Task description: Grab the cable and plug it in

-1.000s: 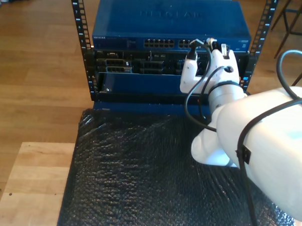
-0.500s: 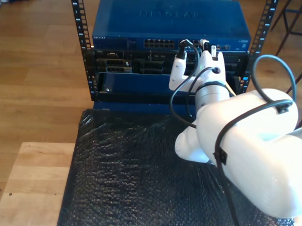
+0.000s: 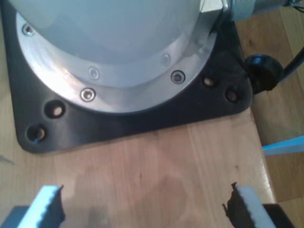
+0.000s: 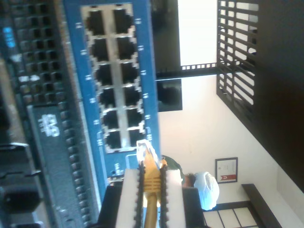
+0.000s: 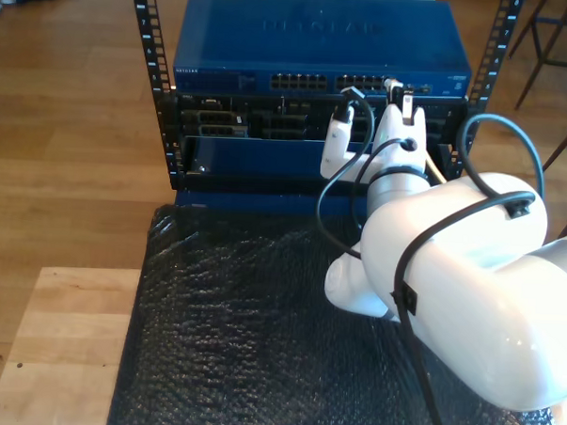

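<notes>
The cable (image 4: 151, 185) is pale yellow, and its clear plug (image 4: 145, 149) points at the blue network switch (image 4: 142, 57). My second gripper (image 4: 151, 173) is shut on the cable just behind the plug. The plug tip sits close to the end of the port rows (image 4: 114, 71); I cannot tell whether it touches. In the exterior view my second gripper (image 5: 399, 93) is up against the switch (image 5: 233, 79), near the right end of its port row. My first gripper (image 3: 142, 204) is open over bare wood with nothing between its fingers (image 3: 50, 206).
The switch sits in a black rack (image 5: 150, 47) above darker equipment (image 5: 259, 122). A black bubble-wrap mat (image 5: 241, 324) covers the table in front. A thick black robot cable (image 5: 336, 205) loops beside the second arm. A black base plate (image 3: 142, 121) and arm base lie ahead of my first gripper.
The second arm's body has swung toward the exterior view's left. Its gripper slid left along the port row, then back right, staying at the switch face with the cable still held.
</notes>
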